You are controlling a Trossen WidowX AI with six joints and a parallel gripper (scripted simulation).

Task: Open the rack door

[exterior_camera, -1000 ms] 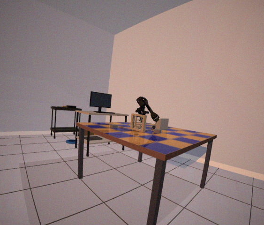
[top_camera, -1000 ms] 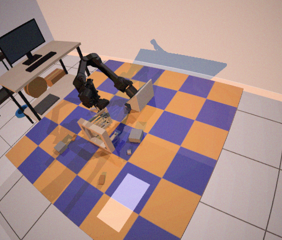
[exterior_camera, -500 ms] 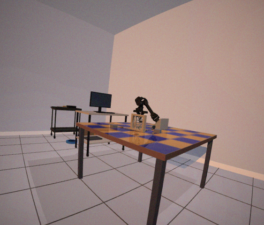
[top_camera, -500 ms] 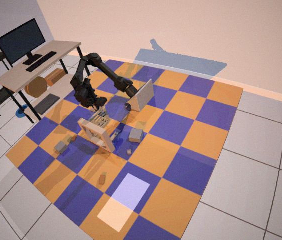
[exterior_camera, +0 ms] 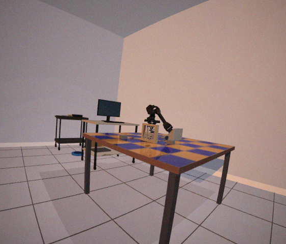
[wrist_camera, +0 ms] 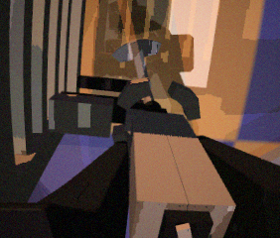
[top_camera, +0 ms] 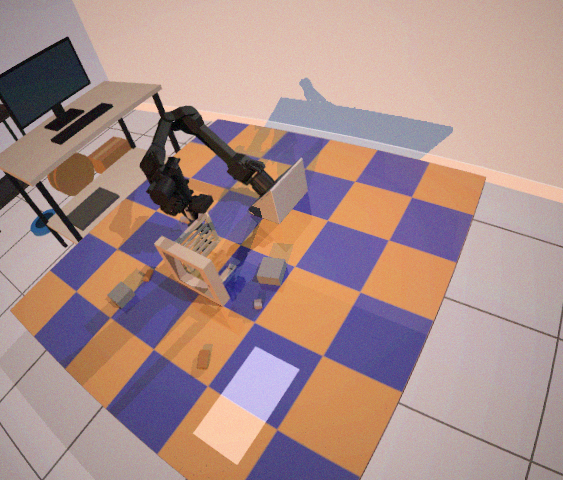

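Observation:
The rack's pale wooden frame [top_camera: 216, 286] [exterior_camera: 156, 133] stands upright in the middle of the table. The slatted door [top_camera: 201, 235] [wrist_camera: 38, 74] stands swung well out behind the frame, on the arm's side; its exact angle cannot be told. My gripper [top_camera: 193, 215] [wrist_camera: 160, 149] points down at the door's free edge. In the wrist view its dark fingertips stand slightly apart, with slats close on the left. The gripper is open by a narrow gap around the handle's place. The handle is mostly hidden between the fingers, so its turn cannot be read.
A large pale box [top_camera: 289, 193] [exterior_camera: 177, 134] stands beside the arm. A grey block [top_camera: 271, 271] and a small pale cube [top_camera: 257, 303] lie right of the frame. Another grey block [top_camera: 121, 294] lies left, and a small orange block [top_camera: 203, 358] lies in front.

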